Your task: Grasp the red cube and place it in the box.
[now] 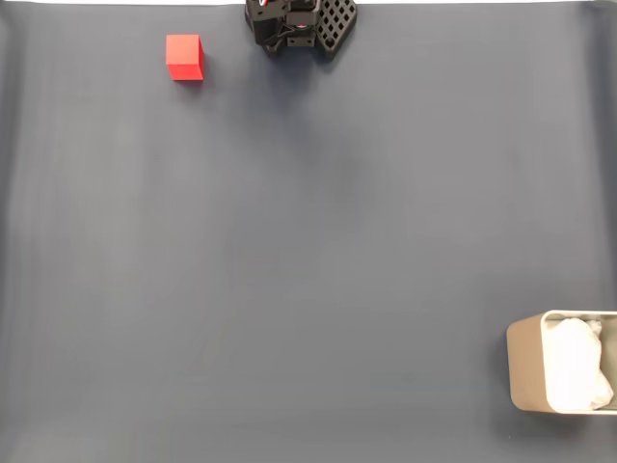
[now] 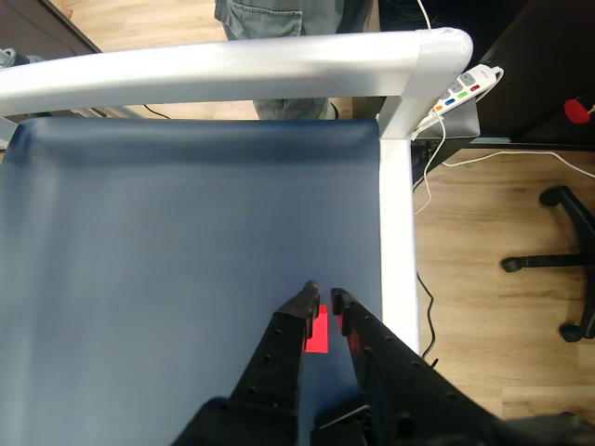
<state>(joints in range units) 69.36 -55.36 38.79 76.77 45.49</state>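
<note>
So the red cube (image 1: pixel 184 57) sits on the dark desk (image 1: pixel 308 251), close to the arm (image 1: pixel 301 24) and off to its left in the fixed view. The box (image 1: pixel 561 374), with white stuffing inside, is far from the cube, at the other end of the desk, down in the right corner.

In the wrist view the cube (image 2: pixel 318 333) peeks out through the narrow gap between the two black fingers (image 2: pixel 321 296), low down behind their tips. The fingers are nearly together and hold nothing. The cube looks wider than that gap, so I think the fingers must spread apart first, then go down over the cube, which still lies some way off from them.
</note>
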